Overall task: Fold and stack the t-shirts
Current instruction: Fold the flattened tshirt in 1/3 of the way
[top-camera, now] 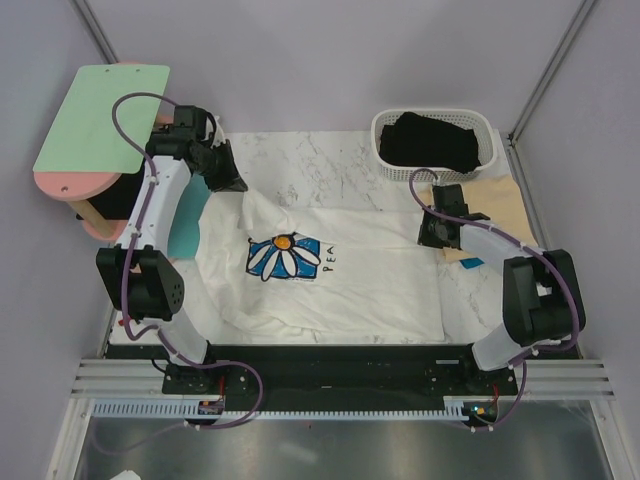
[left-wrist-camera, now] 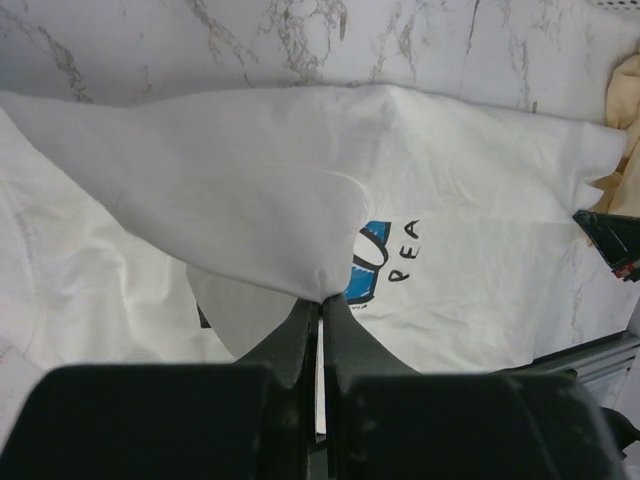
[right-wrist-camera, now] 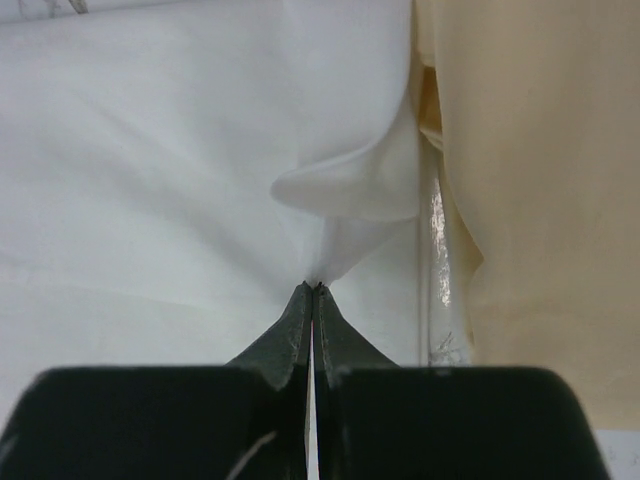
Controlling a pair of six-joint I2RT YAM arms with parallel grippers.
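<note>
The white t-shirt (top-camera: 350,285) with a blue daisy print lies spread across the marble table (top-camera: 300,150). My left gripper (top-camera: 232,183) is shut on the shirt's far left corner, lifting a fold of white cloth (left-wrist-camera: 250,200) over the print (left-wrist-camera: 365,262). My right gripper (top-camera: 432,235) is shut on the white t-shirt's right edge (right-wrist-camera: 340,220), raised a little. A tan t-shirt (top-camera: 500,205) lies flat at the right, and it shows again as tan cloth (right-wrist-camera: 540,180) beside the pinched edge. A black t-shirt (top-camera: 435,140) sits in the basket.
A white lattice basket (top-camera: 388,150) stands at the back right. A green and pink board (top-camera: 100,115) is raised at the back left, above a teal item (top-camera: 185,235). A small blue scrap (top-camera: 468,263) lies near my right arm. The table's front rail (top-camera: 330,350) runs below the shirt.
</note>
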